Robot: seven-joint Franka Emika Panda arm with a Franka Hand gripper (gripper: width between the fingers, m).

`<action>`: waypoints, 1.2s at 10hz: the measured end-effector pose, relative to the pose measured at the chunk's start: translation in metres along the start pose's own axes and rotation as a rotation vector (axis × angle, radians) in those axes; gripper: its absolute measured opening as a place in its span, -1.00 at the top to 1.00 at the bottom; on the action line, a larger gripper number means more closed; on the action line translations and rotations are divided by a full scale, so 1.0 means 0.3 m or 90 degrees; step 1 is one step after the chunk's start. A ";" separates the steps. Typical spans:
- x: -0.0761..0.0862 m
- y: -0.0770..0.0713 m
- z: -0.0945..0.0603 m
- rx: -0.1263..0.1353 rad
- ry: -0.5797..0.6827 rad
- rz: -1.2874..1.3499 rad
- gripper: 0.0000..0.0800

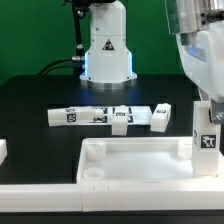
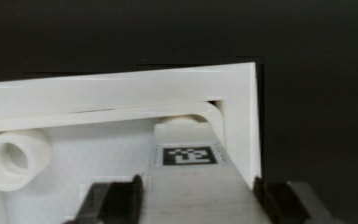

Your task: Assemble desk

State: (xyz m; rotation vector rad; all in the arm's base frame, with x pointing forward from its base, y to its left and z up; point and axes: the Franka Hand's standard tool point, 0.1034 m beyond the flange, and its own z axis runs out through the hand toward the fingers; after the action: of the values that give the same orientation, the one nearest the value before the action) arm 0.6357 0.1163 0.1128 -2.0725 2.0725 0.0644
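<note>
The black table [image 1: 30,135] carries everything. The desk top [image 1: 130,160] lies rim up along the table's near edge, reaching toward the exterior view's right. None of its corners shows a finished leg. The round socket [image 1: 92,172] at its near corner, on the exterior view's left, is bare.

One upright leg [image 1: 207,140] stands at the desk top's near corner on the exterior view's right, with its tag facing the camera. The gripper [image 2: 197,192] is on it, jaws part-way closed and pinching it, and no gap shows beside the fingers [image 2: 115,198].

This looks like the first leg being fitted. Whether it is seated in its socket cannot be told.

The loose legs [image 1: 160,115] lie in a row near the table's middle, so most of the assembly seems to be left.
</note>
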 end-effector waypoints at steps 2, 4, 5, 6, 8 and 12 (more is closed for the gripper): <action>0.013 -0.005 -0.012 -0.049 -0.005 -0.228 -0.45; 0.017 -0.007 -0.005 -0.050 -0.005 -0.342 -0.59; 0.019 -0.008 -0.005 -0.050 -0.007 -0.388 -0.62; 0.020 -0.008 -0.005 -0.051 -0.007 -0.417 -0.62; 0.018 -0.010 0.005 -0.093 0.057 -0.646 -0.62; 0.005 -0.009 0.023 -0.094 0.064 -0.695 0.02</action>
State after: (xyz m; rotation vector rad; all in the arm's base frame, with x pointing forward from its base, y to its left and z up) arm 0.6391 0.1160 0.1060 -3.0169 0.7370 -0.0612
